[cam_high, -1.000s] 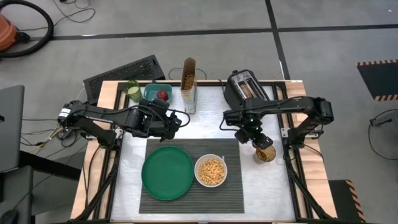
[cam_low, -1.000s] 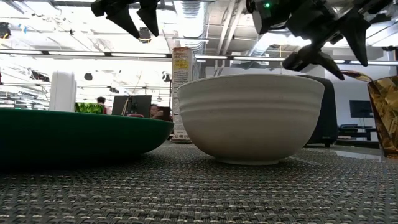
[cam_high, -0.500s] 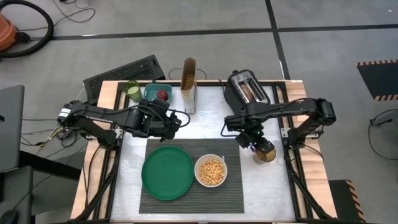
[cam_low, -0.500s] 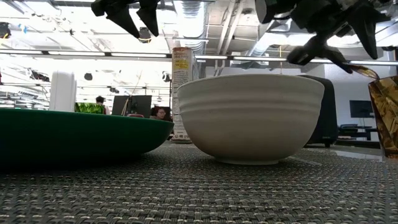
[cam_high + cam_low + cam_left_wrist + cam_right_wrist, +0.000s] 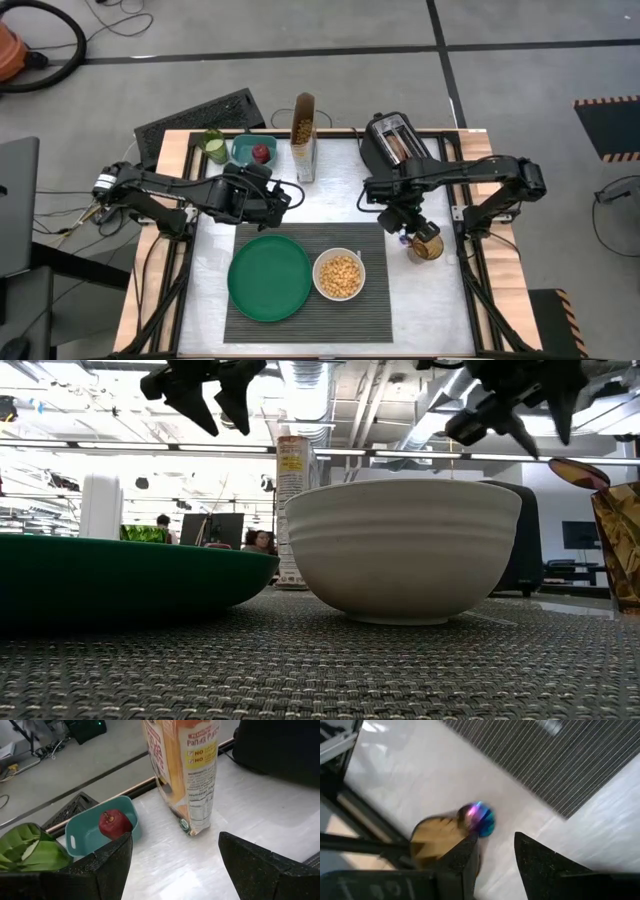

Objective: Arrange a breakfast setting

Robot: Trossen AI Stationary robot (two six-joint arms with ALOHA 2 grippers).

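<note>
Right now the right gripper [image 5: 408, 232], fingers narrowly parted and holding nothing, hovers by the amber cup [image 5: 427, 246] right of the placemat [image 5: 300, 310], reaching for the spoon [image 5: 479, 817] standing in it. Next comes a careful pinch. Left gripper [image 5: 288, 195] waits open, far left.

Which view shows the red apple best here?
The left wrist view: the red apple sits plainly inside the teal container. The high view shows it only as a small red dot. The low and right wrist views miss it.
</note>
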